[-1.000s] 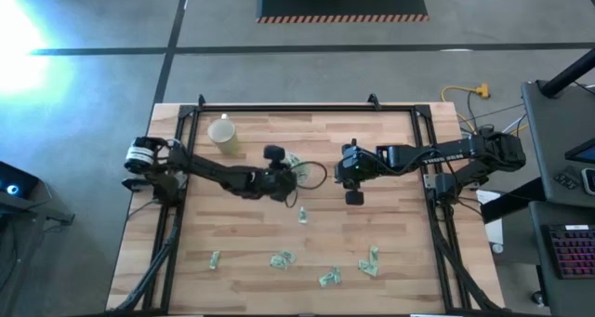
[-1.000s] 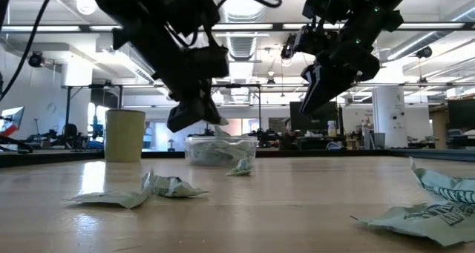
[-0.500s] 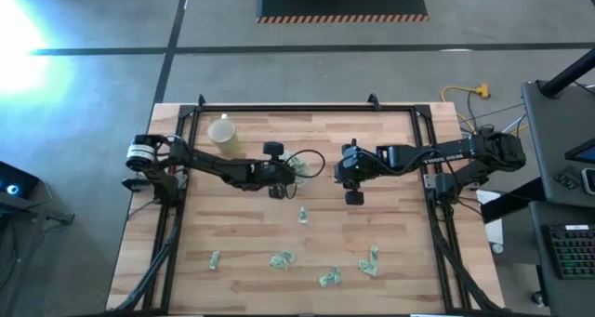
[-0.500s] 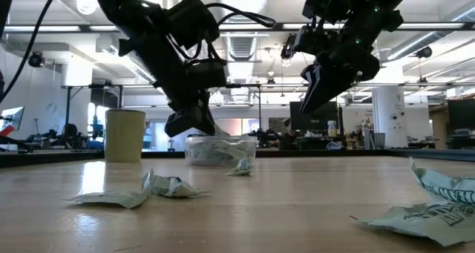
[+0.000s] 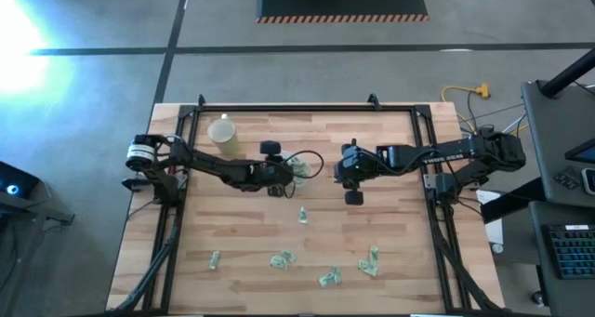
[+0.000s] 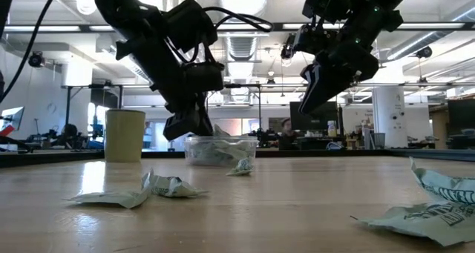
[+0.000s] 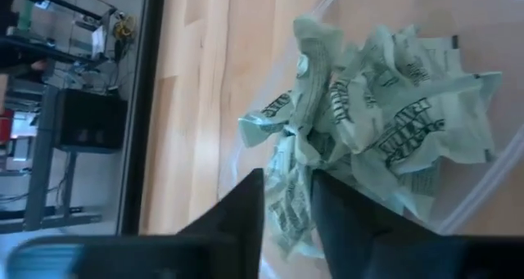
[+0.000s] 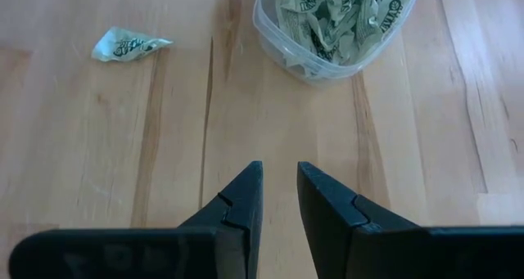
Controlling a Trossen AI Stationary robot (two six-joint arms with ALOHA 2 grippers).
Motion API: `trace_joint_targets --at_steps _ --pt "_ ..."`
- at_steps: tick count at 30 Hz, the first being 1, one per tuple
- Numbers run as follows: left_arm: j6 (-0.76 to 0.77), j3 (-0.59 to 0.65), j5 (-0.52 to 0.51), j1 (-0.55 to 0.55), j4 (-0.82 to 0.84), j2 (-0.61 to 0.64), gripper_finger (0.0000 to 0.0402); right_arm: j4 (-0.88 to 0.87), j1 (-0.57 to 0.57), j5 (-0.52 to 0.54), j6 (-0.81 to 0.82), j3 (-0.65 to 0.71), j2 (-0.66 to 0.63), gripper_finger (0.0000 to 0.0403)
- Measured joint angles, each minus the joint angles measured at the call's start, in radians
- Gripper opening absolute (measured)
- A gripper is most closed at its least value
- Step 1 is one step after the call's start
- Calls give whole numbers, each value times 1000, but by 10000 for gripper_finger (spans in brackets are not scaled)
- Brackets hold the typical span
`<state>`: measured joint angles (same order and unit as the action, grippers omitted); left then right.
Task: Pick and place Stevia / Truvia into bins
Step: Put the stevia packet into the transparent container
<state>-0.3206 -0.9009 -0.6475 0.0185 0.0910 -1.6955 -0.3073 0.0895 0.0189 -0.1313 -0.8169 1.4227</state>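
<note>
- Wooden worktop [image 5: 390, 140] fills the scene, with a big open workshop behind its far edge.
- Along the near edge, four loose sachets [image 5: 282, 258] lie scattered. They are well apart from the tub and not yet picked.
- A fifth single sachet [image 5: 302, 215] lies further in, toward the middle of the worktop, between the near row and the tub.
- Right gripper [image 8: 278, 177] hangs above the middle of the worktop, on the right-edge side of the tub. Its jaws are narrowly parted with nothing between them, and it looks to be waiting.
- Clear tub [image 8: 323, 73] stands just beyond the middle of the worktop and already holds a crumpled heap of binned sachets [image 7: 393, 107], so a good part of the job is done.
- Left gripper [image 7: 286, 181] is right over the tub's rim, with a hanging sachet [image 7: 299, 140] showing at its tip above the heap. The claw is opening to let that sachet go into the tub, so this drop counts as in progress.
- Pale yellow cup [image 5: 223, 131] stands near the far left corner and has no part in the work.
- By this count the task is past halfway: five sachets remain on the worktop, and the sachet at the tub needs finishing.
</note>
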Motion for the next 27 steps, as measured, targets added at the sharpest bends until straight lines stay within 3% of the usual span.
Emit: trace_joint_targets --at_steps 8,17,27 --pt "31 4 -68 -16 7 57 150 52 0 0 -2 4 0 68" --pt "167 12 -69 -58 148 220 160 90 0 -4 -3 19 0 68" --pt "315 73 -61 -171 268 443 160 354 -20 -310 -144 35 92 68"
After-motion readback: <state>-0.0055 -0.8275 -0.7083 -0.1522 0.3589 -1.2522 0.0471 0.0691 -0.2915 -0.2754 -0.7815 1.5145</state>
